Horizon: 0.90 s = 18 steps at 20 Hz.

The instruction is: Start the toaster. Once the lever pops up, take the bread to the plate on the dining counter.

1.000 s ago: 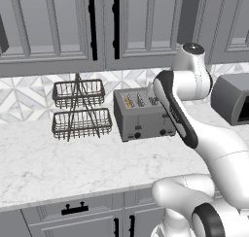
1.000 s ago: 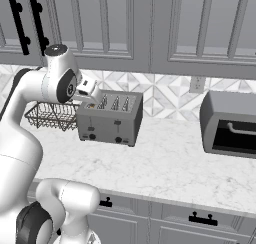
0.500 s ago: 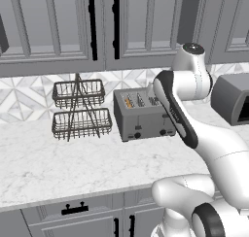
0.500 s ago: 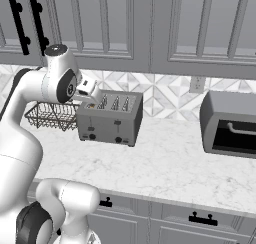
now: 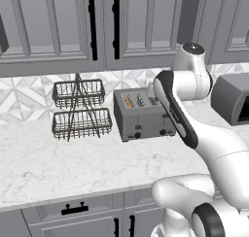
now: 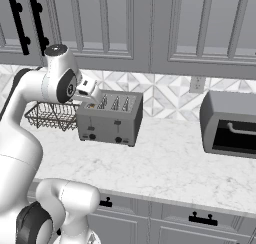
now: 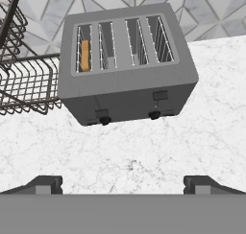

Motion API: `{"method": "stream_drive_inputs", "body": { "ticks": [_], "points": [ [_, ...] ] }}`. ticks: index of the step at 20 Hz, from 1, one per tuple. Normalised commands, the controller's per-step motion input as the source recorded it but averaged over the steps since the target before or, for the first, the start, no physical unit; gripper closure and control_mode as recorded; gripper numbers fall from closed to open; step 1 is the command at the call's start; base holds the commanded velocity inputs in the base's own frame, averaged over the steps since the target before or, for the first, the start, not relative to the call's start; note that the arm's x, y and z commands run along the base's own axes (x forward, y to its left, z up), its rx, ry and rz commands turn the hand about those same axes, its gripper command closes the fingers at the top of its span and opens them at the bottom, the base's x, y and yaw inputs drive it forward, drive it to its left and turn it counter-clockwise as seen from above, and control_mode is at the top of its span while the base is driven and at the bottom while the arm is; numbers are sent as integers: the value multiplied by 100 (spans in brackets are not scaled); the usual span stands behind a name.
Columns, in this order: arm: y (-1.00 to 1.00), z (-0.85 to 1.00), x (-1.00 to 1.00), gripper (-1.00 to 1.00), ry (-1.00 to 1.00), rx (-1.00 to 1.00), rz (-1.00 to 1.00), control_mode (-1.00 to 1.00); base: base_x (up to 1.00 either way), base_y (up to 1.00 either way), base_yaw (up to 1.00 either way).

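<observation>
The grey four-slot toaster [image 7: 127, 70] stands on the wall counter, also seen as toaster [image 5: 143, 115] and toaster [image 6: 110, 120]. The tan bread [image 7: 85, 55] sits low in its leftmost slot. On the front, the left lever [image 7: 102, 114] is lower than the right lever [image 7: 160, 95]. My gripper [image 7: 124, 185] hovers above and in front of the toaster, open, with its fingertips [image 7: 45, 184] wide apart and nothing between them. The plate and the dining counter are out of view.
A two-tier wire basket rack [image 5: 80, 110] stands just left of the toaster. A dark grey oven box [image 6: 231, 123] sits further right on the marble counter [image 5: 73, 158]. Grey wall cabinets [image 5: 97, 27] hang overhead.
</observation>
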Motion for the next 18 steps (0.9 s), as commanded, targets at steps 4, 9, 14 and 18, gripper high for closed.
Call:
{"method": "stream_drive_inputs", "body": {
  "ticks": [4, 9, 14, 18],
  "points": [
    [0, 0, 0, -100, 0, 0, 0, -100, 0, 0, 0],
    [0, 0, 0, -100, 0, 0, 0, -100, 0, 0, 0],
    [0, 0, 0, -100, 0, 0, 0, -100, 0, 0, 0],
    [0, 0, 0, -100, 0, 0, 0, -100, 0, 0, 0]
  ]
}}
